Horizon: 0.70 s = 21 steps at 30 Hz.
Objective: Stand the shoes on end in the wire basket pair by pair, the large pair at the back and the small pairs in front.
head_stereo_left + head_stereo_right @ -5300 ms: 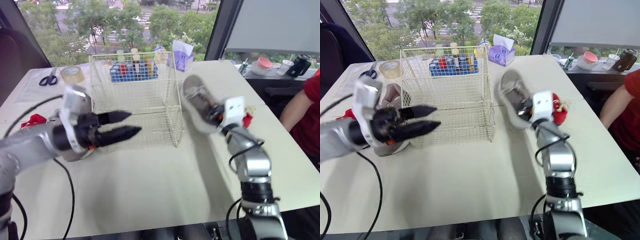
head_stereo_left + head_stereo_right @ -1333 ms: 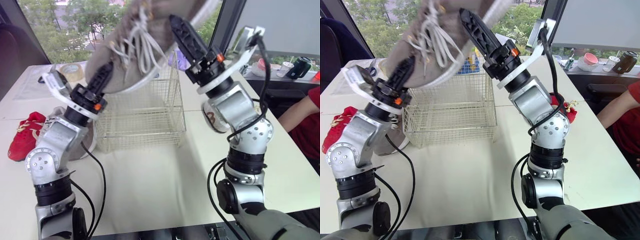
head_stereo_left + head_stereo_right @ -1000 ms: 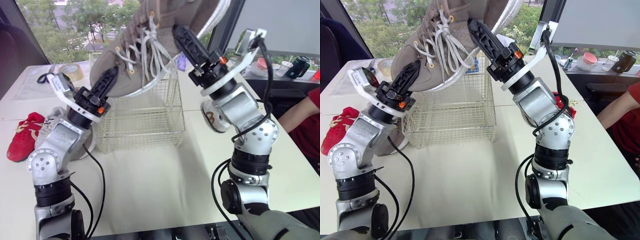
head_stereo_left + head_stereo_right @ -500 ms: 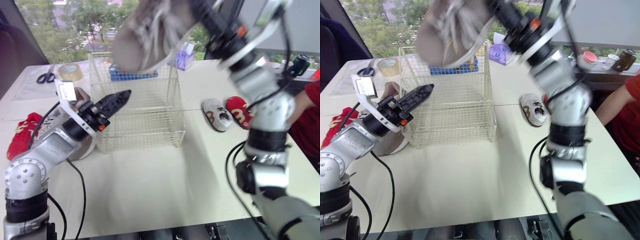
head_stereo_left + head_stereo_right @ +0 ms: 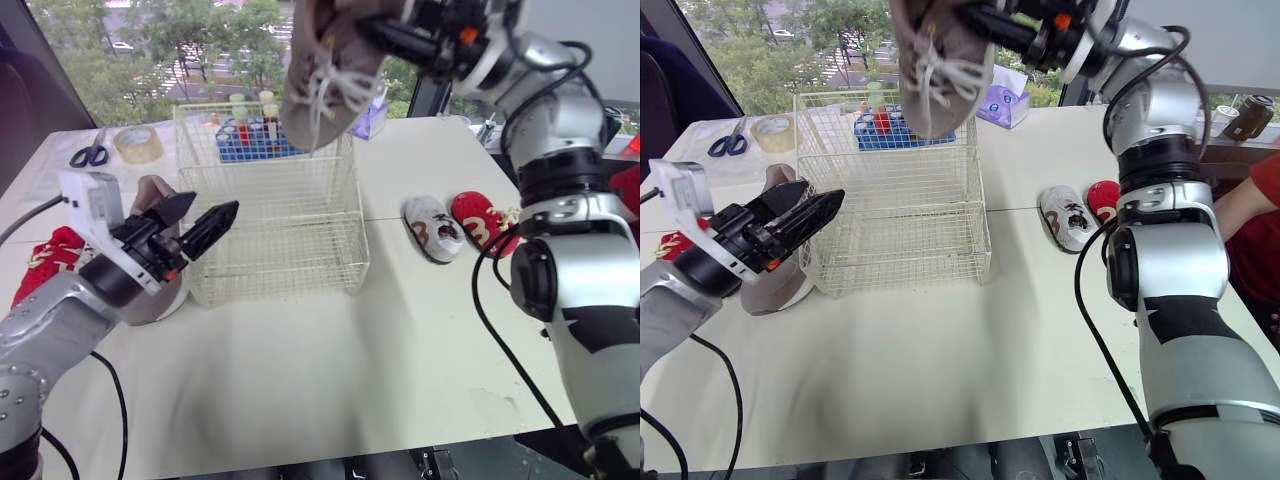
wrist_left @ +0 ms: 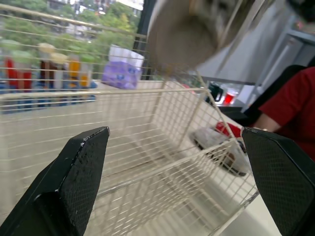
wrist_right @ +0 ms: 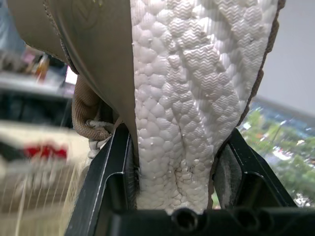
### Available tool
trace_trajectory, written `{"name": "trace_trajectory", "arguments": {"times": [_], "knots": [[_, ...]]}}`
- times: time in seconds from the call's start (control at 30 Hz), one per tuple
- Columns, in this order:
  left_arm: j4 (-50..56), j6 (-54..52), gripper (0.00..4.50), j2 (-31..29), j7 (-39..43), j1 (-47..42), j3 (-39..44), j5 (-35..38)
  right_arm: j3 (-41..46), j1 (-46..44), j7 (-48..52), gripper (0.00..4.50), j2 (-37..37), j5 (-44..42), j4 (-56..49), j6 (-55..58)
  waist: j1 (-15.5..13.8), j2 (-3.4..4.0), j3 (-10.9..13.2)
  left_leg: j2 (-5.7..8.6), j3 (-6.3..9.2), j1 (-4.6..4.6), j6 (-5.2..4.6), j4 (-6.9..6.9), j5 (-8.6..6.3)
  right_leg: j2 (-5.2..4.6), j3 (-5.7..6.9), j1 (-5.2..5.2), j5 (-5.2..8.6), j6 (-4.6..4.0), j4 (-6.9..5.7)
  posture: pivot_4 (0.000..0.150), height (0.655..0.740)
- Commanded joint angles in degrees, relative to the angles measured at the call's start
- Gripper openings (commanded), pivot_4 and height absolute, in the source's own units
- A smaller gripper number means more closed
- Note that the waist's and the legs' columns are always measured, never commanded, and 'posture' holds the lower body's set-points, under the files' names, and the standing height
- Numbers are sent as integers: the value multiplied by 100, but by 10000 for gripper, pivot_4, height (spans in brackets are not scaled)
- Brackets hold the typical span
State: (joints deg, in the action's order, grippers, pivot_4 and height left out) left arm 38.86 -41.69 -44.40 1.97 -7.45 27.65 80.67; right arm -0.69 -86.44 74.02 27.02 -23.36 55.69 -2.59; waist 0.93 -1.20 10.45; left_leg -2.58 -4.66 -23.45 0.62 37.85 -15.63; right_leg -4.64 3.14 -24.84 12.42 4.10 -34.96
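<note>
Sneaker (image 5: 940,60), tan, white sole + laces, toe-down in grip of R jaws; L jaws apart.

Large shoe (image 5: 325,60): tan cloth upper, matt; white cord laces. Sole (image 7: 187,98): white foam, pebbled and rough to the eye. Wire basket (image 5: 270,215): thin metal wire, cream-coated. Desk (image 5: 330,370): smooth, matt, off-white. Left tool (image 5: 214,204) fingers (image 6: 78,182) — black plastic, finely cross-hatched faces. Right tool (image 7: 177,137) — black plastic, matt, smooth.
</note>
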Motion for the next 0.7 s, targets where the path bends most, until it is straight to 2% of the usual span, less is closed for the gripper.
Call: {"name": "trace_trajectory", "arguments": {"times": [0.03,0.23,0.33,0.37,0.43,0.7], "knots": [[146,188,44086,-69,35,3,171,73,57,-390,458,16468,-182,319,534,-459,-7,0,0,0,0,-1,0,1,0,0,0,1,0,0,0,1500,7400],[39,237,44086,-58,116,-48,36,-81,118,-635,254,16468,-324,871,1608,-548,-9,0,0,1,1,-1,3,1,-1,-2,2,4,0,-2,1,1500,7400],[65,227,45000,-48,94,46,65,-100,132,-708,12,30390,-278,1156,1861,-601,-9,0,0,3,0,-1,5,1,-1,-4,2,5,0,-2,1,1500,7400],[89,225,45000,-43,70,105,105,-83,152,-733,-16,36909,-259,1220,1898,-614,-5,0,0,4,1,-1,5,1,-1,-4,2,6,0,-2,1,1500,7400],[120,233,45000,-43,53,174,146,-54,253,-787,-174,44836,-238,1284,1944,-625,7,0,0,4,3,-1,6,1,0,-5,1,5,0,-2,0,1500,7400],[-38,211,45000,-52,146,142,16,-45,659,-954,89,44836,233,1344,1844,-638,-14,3,1,5,3,-1,8,1,1,-3,3,5,0,-2,-1,1500,7400]]}}
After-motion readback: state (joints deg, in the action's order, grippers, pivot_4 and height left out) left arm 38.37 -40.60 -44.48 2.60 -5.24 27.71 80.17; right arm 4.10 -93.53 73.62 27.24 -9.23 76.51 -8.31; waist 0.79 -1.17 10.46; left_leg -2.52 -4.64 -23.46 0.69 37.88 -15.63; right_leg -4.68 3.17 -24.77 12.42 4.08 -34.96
